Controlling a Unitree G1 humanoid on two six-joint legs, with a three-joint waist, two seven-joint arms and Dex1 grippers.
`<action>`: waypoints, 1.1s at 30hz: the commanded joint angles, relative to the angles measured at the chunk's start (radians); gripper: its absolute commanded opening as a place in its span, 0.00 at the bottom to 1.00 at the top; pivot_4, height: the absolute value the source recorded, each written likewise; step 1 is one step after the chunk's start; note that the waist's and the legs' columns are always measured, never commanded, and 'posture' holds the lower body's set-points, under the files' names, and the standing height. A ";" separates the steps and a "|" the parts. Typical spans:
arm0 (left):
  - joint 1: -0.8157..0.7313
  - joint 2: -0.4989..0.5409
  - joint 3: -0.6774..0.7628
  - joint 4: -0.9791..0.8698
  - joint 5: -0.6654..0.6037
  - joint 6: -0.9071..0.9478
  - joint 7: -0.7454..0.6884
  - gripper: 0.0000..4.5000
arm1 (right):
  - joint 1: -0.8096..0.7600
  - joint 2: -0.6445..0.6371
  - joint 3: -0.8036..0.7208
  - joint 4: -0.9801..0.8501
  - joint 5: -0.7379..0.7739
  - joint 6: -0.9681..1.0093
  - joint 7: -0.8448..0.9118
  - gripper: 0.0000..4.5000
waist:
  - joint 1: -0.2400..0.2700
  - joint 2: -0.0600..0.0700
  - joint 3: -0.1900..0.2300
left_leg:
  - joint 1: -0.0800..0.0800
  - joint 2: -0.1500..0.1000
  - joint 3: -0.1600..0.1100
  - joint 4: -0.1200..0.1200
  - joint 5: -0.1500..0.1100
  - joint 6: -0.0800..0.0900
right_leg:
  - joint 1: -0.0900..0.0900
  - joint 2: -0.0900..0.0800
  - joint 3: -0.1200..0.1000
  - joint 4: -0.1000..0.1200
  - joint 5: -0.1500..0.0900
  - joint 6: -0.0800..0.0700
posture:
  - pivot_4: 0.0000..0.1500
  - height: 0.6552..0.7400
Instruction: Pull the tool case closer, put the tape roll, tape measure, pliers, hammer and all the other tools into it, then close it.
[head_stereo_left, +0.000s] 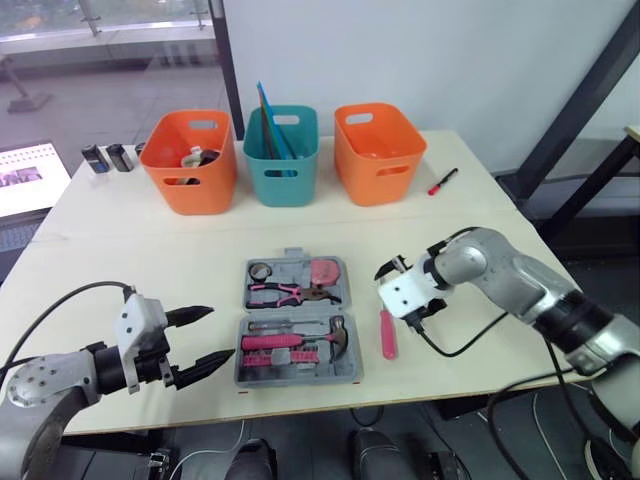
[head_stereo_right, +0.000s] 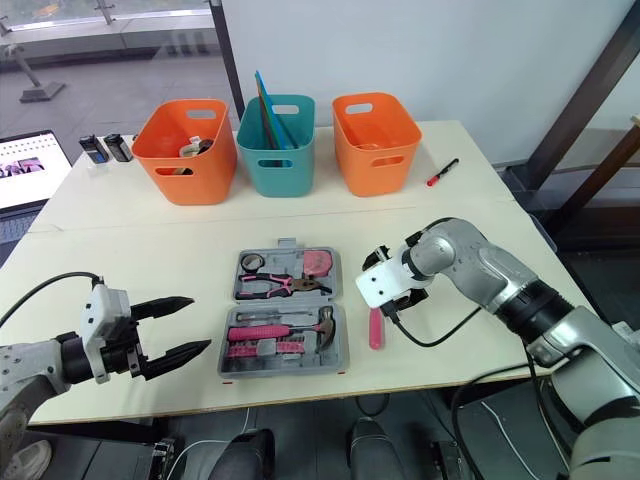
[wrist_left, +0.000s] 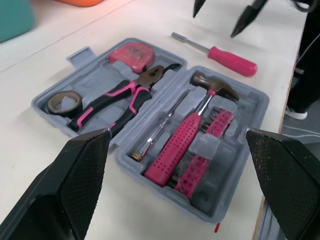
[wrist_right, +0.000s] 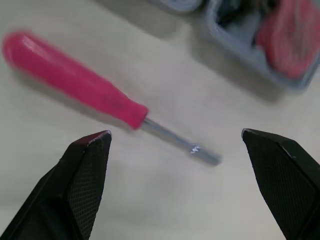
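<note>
Your left jaws spread near grey moulded plastic case (wrist_left: 95, 75); right jaws spread over pink round-handled screwdriver (wrist_right: 75, 85) on smooth bench (head_stereo_left: 150, 240).

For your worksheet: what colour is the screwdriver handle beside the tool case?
Pink screwdriver handle, clearest in right wrist view.

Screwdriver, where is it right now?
In the eye views the screwdriver lies on the table just right of the case, close by the right gripper.
</note>
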 joint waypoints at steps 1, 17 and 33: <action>0.010 0.001 0.040 -0.045 -0.007 -0.002 0.019 1.00 | -0.066 0.049 0.041 0.152 -0.130 -0.286 -0.031 0.98 | 0.001 0.000 0.000 | 0.000 0.000 0.000 0.000 0.000 0.000 | 0.000 0.000 0.000 0.000 0.000 0.000 | 1.00 1.00; 0.082 -0.011 0.088 -0.106 -0.013 0.006 0.065 1.00 | -0.142 0.206 0.101 0.448 -0.391 -0.655 -0.105 0.48 | -0.004 -0.001 0.000 | 0.006 0.000 -0.001 0.002 0.000 0.000 | 0.007 0.000 0.000 0.003 0.001 -0.002 | 1.00 1.00; -0.001 -0.006 0.023 -0.083 -0.011 0.025 0.059 1.00 | 0.182 0.090 -0.317 -0.067 0.083 0.675 0.414 0.07 | 0.013 0.000 0.000 | 0.008 0.000 -0.002 0.003 0.000 0.000 | 0.011 0.000 0.000 0.003 0.001 -0.002 | 1.00 1.00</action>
